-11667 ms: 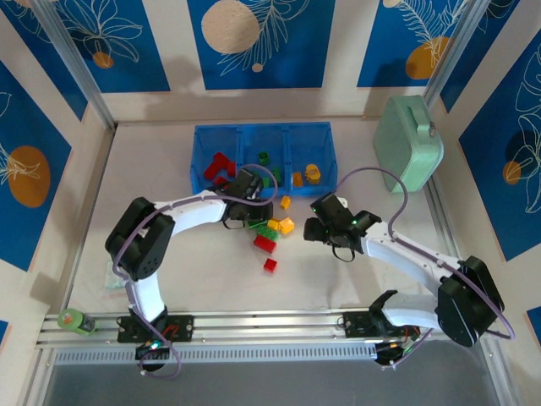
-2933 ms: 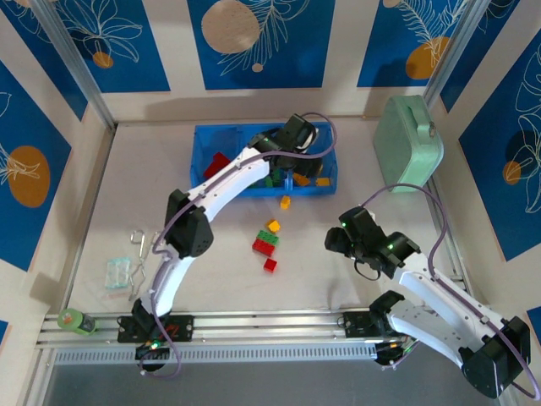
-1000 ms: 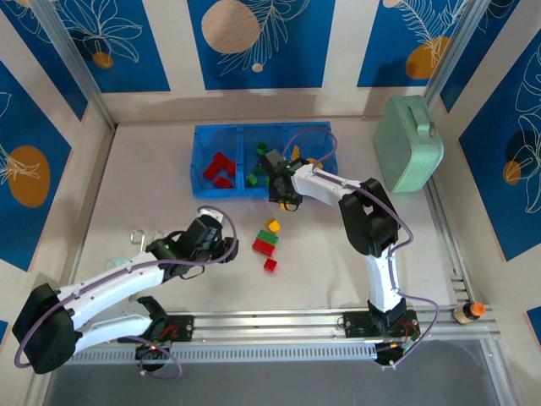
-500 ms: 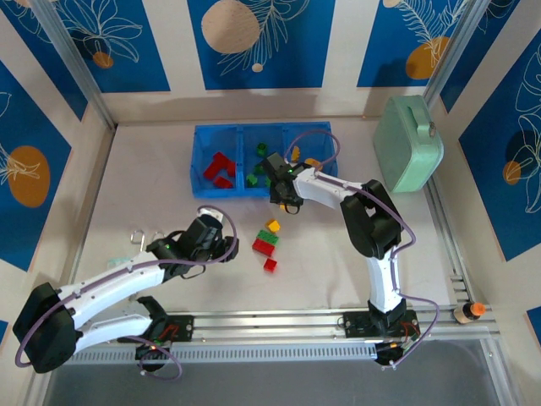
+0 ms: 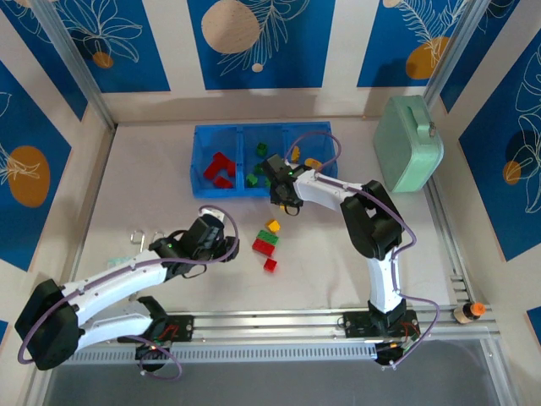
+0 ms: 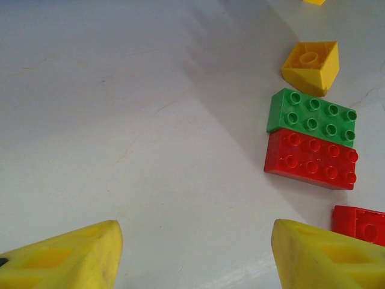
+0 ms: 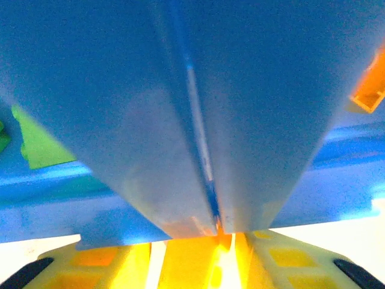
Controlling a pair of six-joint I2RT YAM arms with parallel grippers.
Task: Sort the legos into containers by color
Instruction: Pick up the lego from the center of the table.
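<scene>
Robotics lab test cell: a pale table (image 5: 152,186) is boxed in by wall panels (image 5: 254,42) printed with blue leaf patterns, which stand beyond and to either side of the left gripper (image 5: 228,247) and right gripper (image 5: 285,201). Behind both grippers, a slotted aluminium rail (image 5: 270,326) carries the arms' bolted bases (image 5: 156,328). Metal frame posts (image 5: 72,63) stand at the far corners.

White links and black joint housings on left arm (image 5: 114,279) and right arm (image 5: 379,279). Purple cable looped along each. Yellow wedge fingers (image 6: 66,256) on left pincer (image 6: 195,253), yellow ribbed ones on right pincer (image 7: 198,265).
</scene>
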